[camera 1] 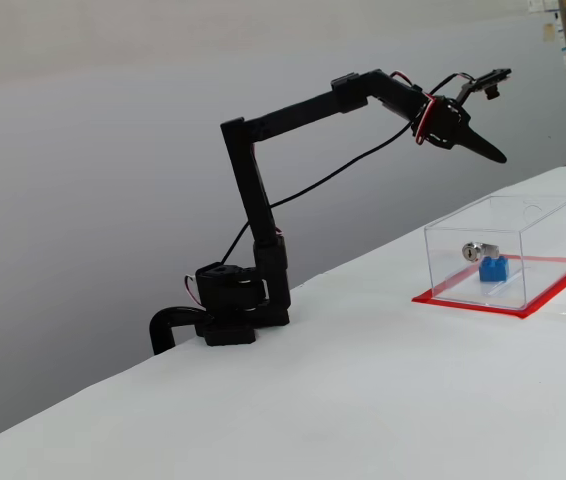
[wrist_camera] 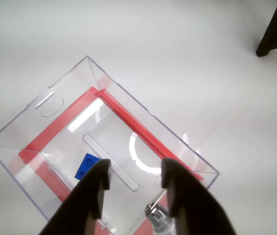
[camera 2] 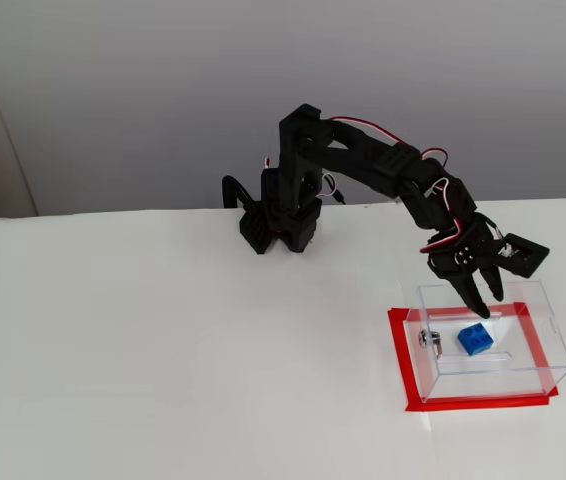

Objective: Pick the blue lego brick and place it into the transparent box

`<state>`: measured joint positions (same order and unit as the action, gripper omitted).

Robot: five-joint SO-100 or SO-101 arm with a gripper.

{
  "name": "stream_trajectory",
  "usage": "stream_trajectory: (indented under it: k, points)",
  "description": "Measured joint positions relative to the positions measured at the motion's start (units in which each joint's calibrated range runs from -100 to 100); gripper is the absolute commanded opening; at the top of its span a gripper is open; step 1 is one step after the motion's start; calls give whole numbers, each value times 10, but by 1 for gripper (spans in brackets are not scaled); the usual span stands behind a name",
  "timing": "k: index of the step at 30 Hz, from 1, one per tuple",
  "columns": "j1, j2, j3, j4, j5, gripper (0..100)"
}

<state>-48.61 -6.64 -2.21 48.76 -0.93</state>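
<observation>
Blue lego brick inside transparent box; arm outstretched, fingers parted above.

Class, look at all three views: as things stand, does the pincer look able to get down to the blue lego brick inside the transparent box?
Probably yes. The pincer hangs open above the transparent box, whose top looks open, and the blue lego brick lies on its floor with nothing over it. The near wall and the lock fitting leave little room.

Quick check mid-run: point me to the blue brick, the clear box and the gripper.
blue lego brick (camera 2: 474,340), fixed view: on its top face, inside the box.
transparent box (camera 1: 541,215), fixed view: on its clear side wall.
gripper (wrist_camera: 134,180), wrist view: midway between the open fingertips, above the box.
</observation>
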Motion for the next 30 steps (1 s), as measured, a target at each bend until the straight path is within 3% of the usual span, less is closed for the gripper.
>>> stream_trajectory:
  k: [13, 30]
  points:
    - [111, -145, 82, 0, 0, 2]
    - [365, -478, 390, -1, 0, 2]
